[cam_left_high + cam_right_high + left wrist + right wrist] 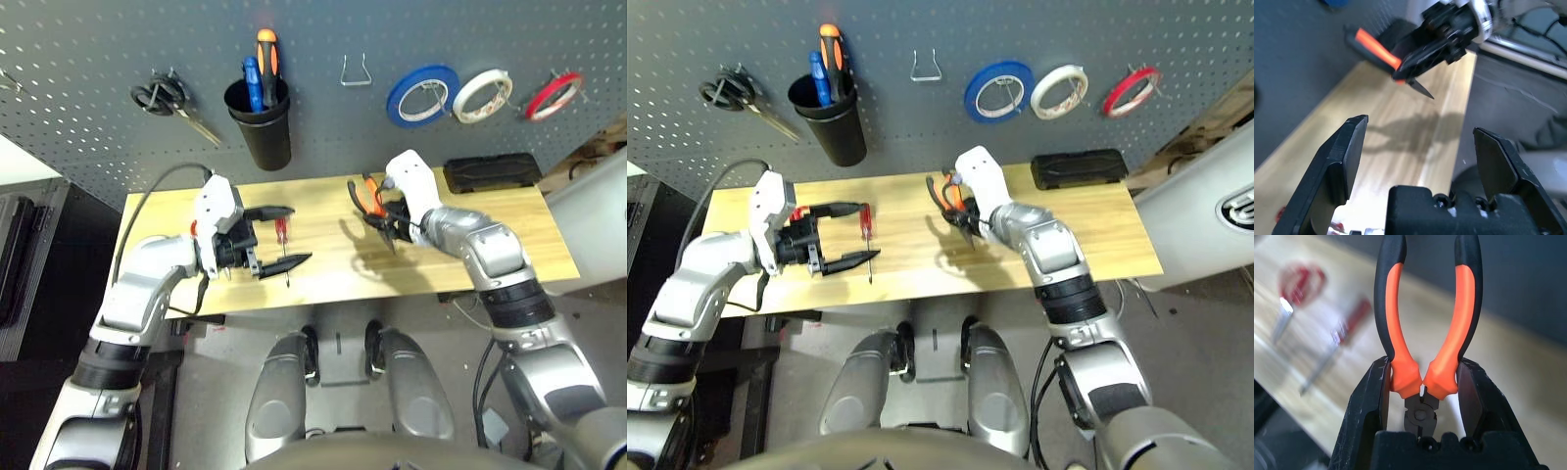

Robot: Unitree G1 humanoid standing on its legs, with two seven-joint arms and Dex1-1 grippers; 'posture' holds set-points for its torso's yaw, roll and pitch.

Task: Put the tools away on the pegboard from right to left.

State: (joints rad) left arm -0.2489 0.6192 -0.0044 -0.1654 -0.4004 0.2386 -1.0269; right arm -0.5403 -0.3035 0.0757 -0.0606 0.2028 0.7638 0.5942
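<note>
Right gripper (pixel 1422 382) is clamped on the orange-and-black-handled pliers (pixel 370 199) well above the table (pixel 323 245), handles pointing up at the pegboard (pixel 98 59), empty hook (pixel 356 70) right above (left gripper (pixel 272 238) hangs open).

Silver jointed forearms (pixel 490 257) are showing black bands, white wrist housings (pixel 217 204), black angular fingers (pixel 1342 161) and a black cable (pixel 157 186).

Even overhead light is casting soft shadows on the worktop (pixel 460 245); wrist-view backgrounds are blurring, glare showing lower left.
</note>
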